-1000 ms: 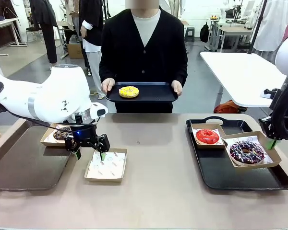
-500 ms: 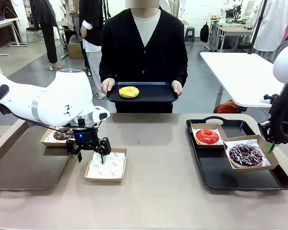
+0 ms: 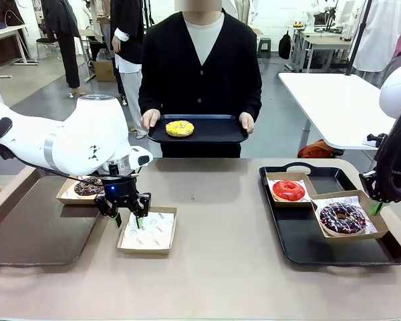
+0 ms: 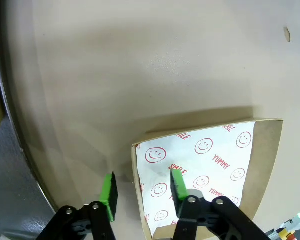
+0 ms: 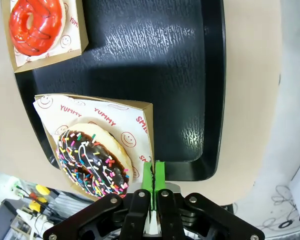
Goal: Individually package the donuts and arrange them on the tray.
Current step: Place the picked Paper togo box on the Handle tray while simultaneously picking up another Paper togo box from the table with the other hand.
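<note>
My left gripper (image 3: pixel 127 219) (image 4: pixel 142 173) is open astride the left wall of an empty paper-lined box (image 3: pixel 150 231) (image 4: pixel 205 170), one pad inside and one outside. Behind it, a chocolate donut (image 3: pixel 88 188) lies in its box. The person holds a small tray (image 3: pixel 214 130) with a yellow donut (image 3: pixel 179 128). On the black tray (image 3: pixel 301 234) (image 5: pixel 155 60) at the right is a boxed red donut (image 3: pixel 289 190) (image 5: pixel 36 25), and just above the tray a boxed dark purple sprinkled donut (image 3: pixel 342 217) (image 5: pixel 92 162). My right gripper (image 3: pixel 376 207) (image 5: pixel 153 172) is shut on that box's rim.
A dark tray (image 3: pixel 33 227) lies at the table's left edge, close to my left arm. The bare tabletop (image 3: pixel 220 221) stretches between the two trays. A white table (image 3: pixel 341 100) stands behind at the right.
My left gripper narrowed and came down a little, so that it straddles the empty box's wall. My right gripper brought the purple donut's box a little lower over the black tray.
</note>
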Available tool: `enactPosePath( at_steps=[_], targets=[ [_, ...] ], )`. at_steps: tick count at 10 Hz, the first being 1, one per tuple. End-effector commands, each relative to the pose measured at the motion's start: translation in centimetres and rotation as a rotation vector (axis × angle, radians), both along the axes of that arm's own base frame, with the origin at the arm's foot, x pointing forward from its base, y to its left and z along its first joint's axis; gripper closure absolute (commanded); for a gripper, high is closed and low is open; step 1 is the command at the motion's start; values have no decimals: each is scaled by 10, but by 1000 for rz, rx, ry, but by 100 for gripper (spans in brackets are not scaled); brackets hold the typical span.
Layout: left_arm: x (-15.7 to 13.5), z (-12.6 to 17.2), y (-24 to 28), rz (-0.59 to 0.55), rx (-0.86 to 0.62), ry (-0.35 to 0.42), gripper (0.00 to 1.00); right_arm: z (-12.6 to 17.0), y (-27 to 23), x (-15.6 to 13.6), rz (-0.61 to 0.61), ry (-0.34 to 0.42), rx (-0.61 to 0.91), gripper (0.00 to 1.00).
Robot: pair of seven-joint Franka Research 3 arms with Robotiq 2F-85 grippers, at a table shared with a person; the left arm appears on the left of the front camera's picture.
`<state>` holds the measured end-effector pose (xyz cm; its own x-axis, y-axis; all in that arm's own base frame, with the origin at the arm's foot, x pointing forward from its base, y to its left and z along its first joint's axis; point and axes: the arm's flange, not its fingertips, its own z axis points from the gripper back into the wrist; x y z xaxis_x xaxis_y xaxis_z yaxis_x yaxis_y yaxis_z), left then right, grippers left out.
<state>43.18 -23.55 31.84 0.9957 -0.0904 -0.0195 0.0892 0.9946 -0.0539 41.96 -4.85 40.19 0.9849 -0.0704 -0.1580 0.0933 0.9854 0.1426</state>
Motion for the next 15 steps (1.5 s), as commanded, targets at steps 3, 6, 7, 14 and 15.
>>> enactPosePath(
  at_steps=[3,6,7,14,15],
  targets=[
    [0,3,0,37,9,-18,100,0,-4,2,13,-4,31,100],
    [0,4,1,38,9,-16,100,-9,-7,7,2,27,32,100],
    [0,4,2,38,9,-16,100,-14,-7,9,-3,41,32,100],
    [-1,5,2,37,9,-17,100,-25,-7,13,-30,53,-48,100],
    [-1,5,2,38,8,-17,100,-26,-6,13,-34,54,-57,100]
  ],
)
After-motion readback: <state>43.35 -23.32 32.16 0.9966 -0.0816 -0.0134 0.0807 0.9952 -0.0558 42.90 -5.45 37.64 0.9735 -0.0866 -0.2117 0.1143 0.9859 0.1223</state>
